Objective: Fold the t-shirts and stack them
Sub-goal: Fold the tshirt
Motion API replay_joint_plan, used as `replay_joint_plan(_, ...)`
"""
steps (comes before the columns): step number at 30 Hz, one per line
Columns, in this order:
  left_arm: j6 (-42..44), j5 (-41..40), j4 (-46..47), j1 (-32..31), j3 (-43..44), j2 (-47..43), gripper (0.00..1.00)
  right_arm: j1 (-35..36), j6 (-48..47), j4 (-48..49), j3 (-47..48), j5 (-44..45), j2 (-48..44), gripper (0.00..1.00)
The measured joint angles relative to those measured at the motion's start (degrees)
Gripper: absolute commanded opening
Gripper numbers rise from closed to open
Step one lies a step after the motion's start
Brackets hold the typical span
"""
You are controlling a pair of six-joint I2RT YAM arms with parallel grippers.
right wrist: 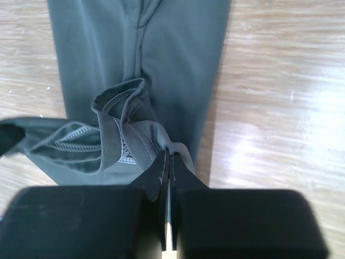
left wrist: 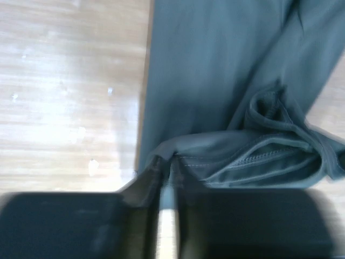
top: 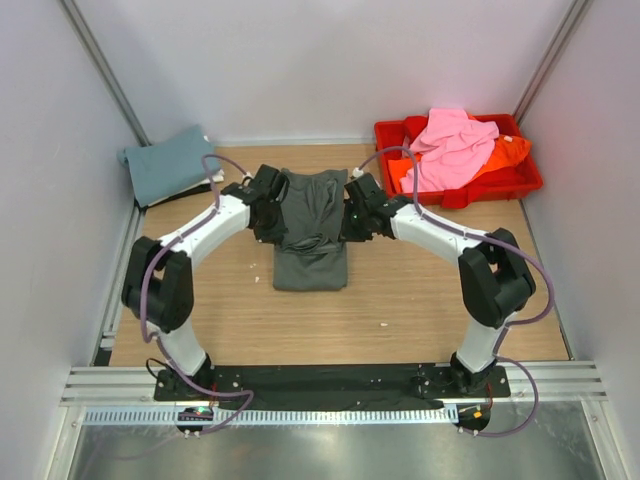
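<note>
A dark grey t-shirt (top: 311, 250) lies as a long narrow strip in the middle of the table, its near end lifted between both grippers. My left gripper (top: 272, 222) is shut on the shirt's left edge (left wrist: 178, 148). My right gripper (top: 352, 222) is shut on its right edge (right wrist: 178, 145), by the collar (right wrist: 116, 135). A folded dusty teal t-shirt (top: 168, 163) lies at the back left. A pink t-shirt (top: 452, 150) and an orange t-shirt (top: 505, 152) lie heaped in the red tray (top: 500, 185). The edge of a white shirt shows under the teal one.
The red tray stands at the back right corner. White walls close in the table on three sides. Bare wood (top: 420, 300) shows in front of the grey shirt and on both sides of it.
</note>
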Motion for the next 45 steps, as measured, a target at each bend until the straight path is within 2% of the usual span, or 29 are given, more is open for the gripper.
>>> replay_joint_plan(1, 0.94, 0.22, -0.02, 0.74, 1.42, 1.90, 0.31, -0.17, -0.07, 0.04, 0.50, -0.26, 0.87, 0.25)
replay_joint_plan(2, 1.42, 0.72, -0.17, 1.68, 3.30, 4.22, 0.40, -0.55, -0.31, 0.04, 1.33, -0.70, 2.21, 0.38)
replay_joint_plan(3, 1.88, 1.20, -0.17, 2.40, 5.01, 6.23, 0.47, -1.11, -0.63, -0.17, 2.56, -1.25, 3.93, 0.64)
replay_joint_plan(4, 2.60, 1.66, -0.20, 3.41, 7.30, 8.92, 0.52, -1.55, -0.57, -0.42, 3.69, -1.53, 5.31, 0.73)
replay_joint_plan(5, 3.02, 1.97, -0.59, 4.46, 10.08, 11.61, 0.59, -2.19, -1.22, -0.74, 5.22, -1.81, 7.08, 0.78)
replay_joint_plan(6, 3.74, 2.36, -1.29, 5.42, 13.18, 14.27, 0.73, -2.86, -1.73, -1.27, 6.93, -1.97, 8.76, 0.80)
replay_joint_plan(9, 5.33, 3.23, -3.63, 7.61, 21.64, 19.41, 0.80, -4.52, -2.67, -4.24, 12.72, -1.64, 12.48, 0.82)
replay_joint_plan(12, 6.56, 2.95, -5.64, 8.74, 26.86, 19.30, 0.80, -5.49, -3.10, -5.44, 14.58, -0.33, 11.69, 0.83)
replay_joint_plan(14, 6.86, 2.75, -5.38, 8.79, 25.83, 15.69, 0.79, -5.62, -3.15, -5.75, 14.03, 0.35, 9.57, 0.82)
replay_joint_plan(16, 6.86, 2.75, -5.33, 8.48, 22.10, 10.43, 0.77, -5.35, -3.13, -5.46, 11.10, 0.55, 5.81, 0.80)
replay_joint_plan(19, 6.58, 2.64, -2.75, 7.02, 11.28, -0.85, 0.69, -4.11, -2.82, -4.85, 5.57, 0.81, -0.55, 0.71)
replay_joint_plan(21, 5.81, 2.80, -2.08, 5.16, 3.85, -7.43, 0.63, -2.10, -2.62, -4.68, 2.60, 0.63, -4.24, 0.60)
replay_joint_plan(24, 4.13, 3.10, 0.74, 1.38, -5.20, -12.55, 0.55, 2.69, -2.29, -3.72, 1.29, -0.81, -5.99, 0.46)
replay_joint_plan(26, 2.84, 3.61, 3.82, -1.27, -11.17, -13.86, 0.48, 5.77, -1.77, -2.25, 1.33, -2.56, -4.96, 0.44)
replay_joint_plan(32, -1.29, 5.29, 10.56, -3.43, -22.60, -13.86, 0.40, 9.79, -1.46, -1.88, 4.70, -4.76, 3.85, 0.40)
replay_joint_plan(39, -2.95, 6.54, 16.98, -3.43, -25.33, -12.24, 0.38, 9.38, -1.55, -3.02, 11.30, -4.63, 14.12, 0.38)
replay_joint_plan(45, -3.52, 6.78, 19.02, -3.43, -26.99, -11.56, 0.37, 8.66, -3.28, -6.27, 19.61, -3.98, 20.76, 0.38)
